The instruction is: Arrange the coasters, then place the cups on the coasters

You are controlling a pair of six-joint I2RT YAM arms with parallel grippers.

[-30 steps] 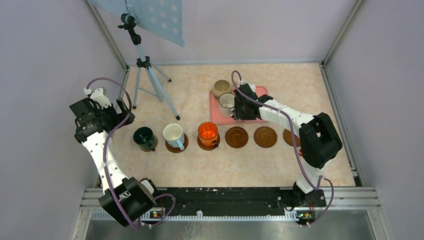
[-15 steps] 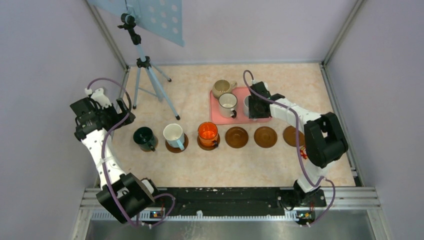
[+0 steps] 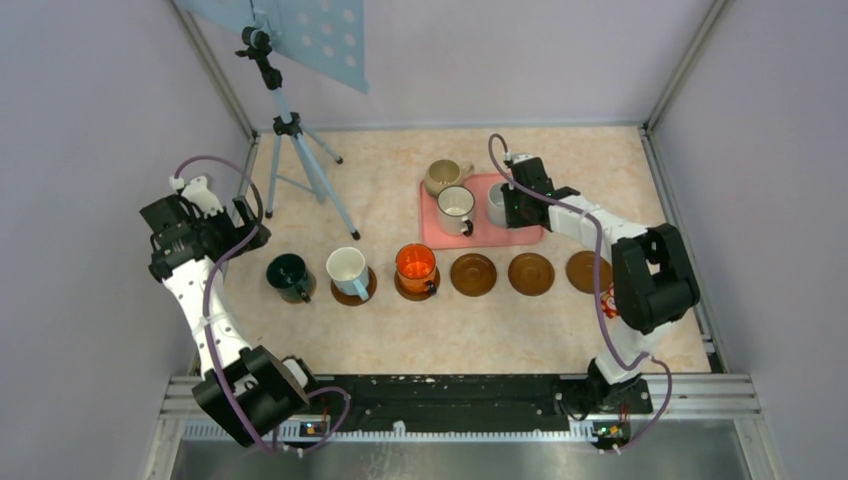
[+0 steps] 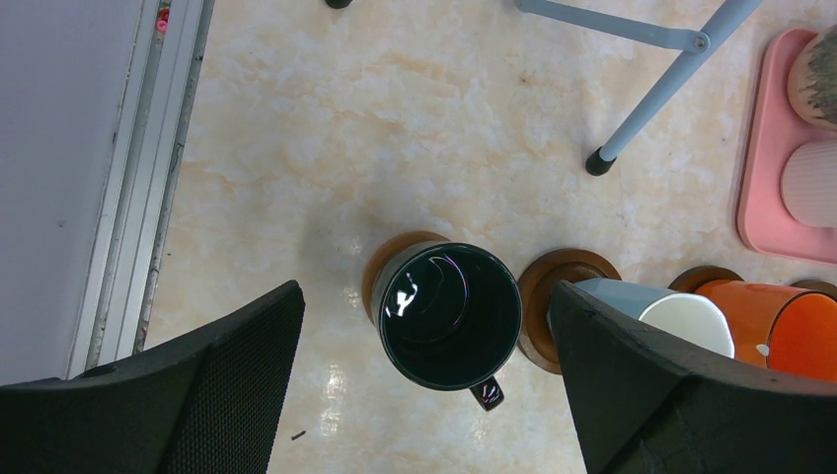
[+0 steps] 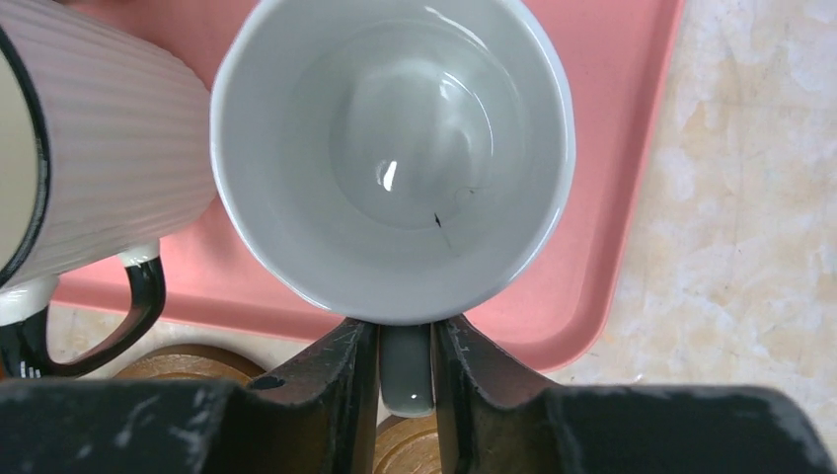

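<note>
Six brown coasters lie in a row. The dark green cup (image 3: 288,274), a pale-blue cup (image 3: 347,267) and the orange cup (image 3: 415,263) each stand on one. Three coasters (image 3: 473,274) (image 3: 531,273) (image 3: 583,271) are bare. On the pink tray (image 3: 528,236) stand a beige cup (image 3: 441,176), a ribbed black-rimmed cup (image 3: 455,204) and a white cup (image 5: 395,148). My right gripper (image 5: 405,331) is shut on the white cup's handle (image 5: 406,380). My left gripper (image 4: 424,291) hangs open above the green cup (image 4: 449,316).
A tripod (image 3: 300,150) carrying a perforated panel (image 3: 310,30) stands at the back left, one foot near the pale-blue cup. A small red object (image 3: 604,298) sits by the right arm. Metal rails edge the table on both sides.
My right gripper slid right along the tray, from the black-rimmed cup to the white cup, and closed on its handle. The left arm stayed still.
</note>
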